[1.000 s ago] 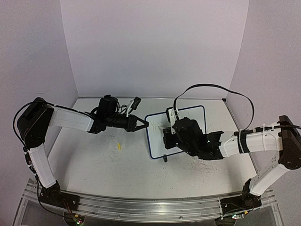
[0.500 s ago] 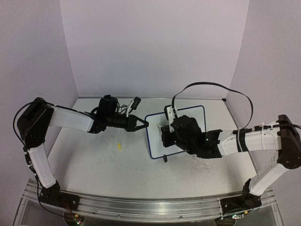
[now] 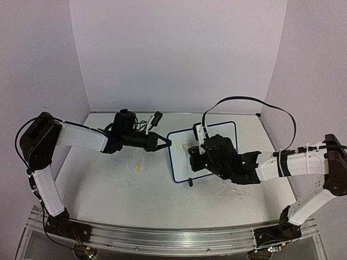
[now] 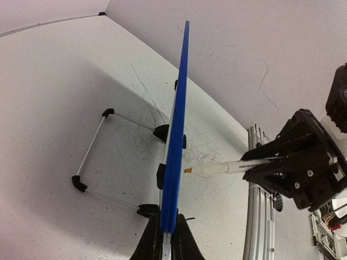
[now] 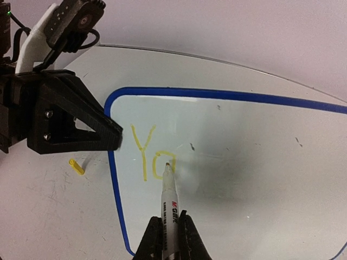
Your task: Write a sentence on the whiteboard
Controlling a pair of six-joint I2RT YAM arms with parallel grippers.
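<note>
The whiteboard (image 3: 179,160) stands tilted on the table with a blue rim. My left gripper (image 3: 165,142) is shut on its left edge; the left wrist view shows the jaws (image 4: 167,238) clamped on the rim (image 4: 179,108). My right gripper (image 5: 169,241) is shut on a white marker (image 5: 169,203), and it hovers over the board's middle in the top view (image 3: 195,160). The sentence (image 5: 149,154) reads "Yo" in yellow at the board's upper left. The marker tip sits at the right side of the "o", very close to the surface (image 4: 233,167).
A small yellow cap (image 3: 138,168) lies on the table left of the board. The board's black feet (image 3: 190,183) and a wire stand (image 4: 92,146) rest on the scuffed table. An aluminium rail (image 3: 162,235) runs along the near edge. Walls close in the back and sides.
My right gripper with the marker shifted a little left, then back right over the board. The left arm has held still on the board's edge.
</note>
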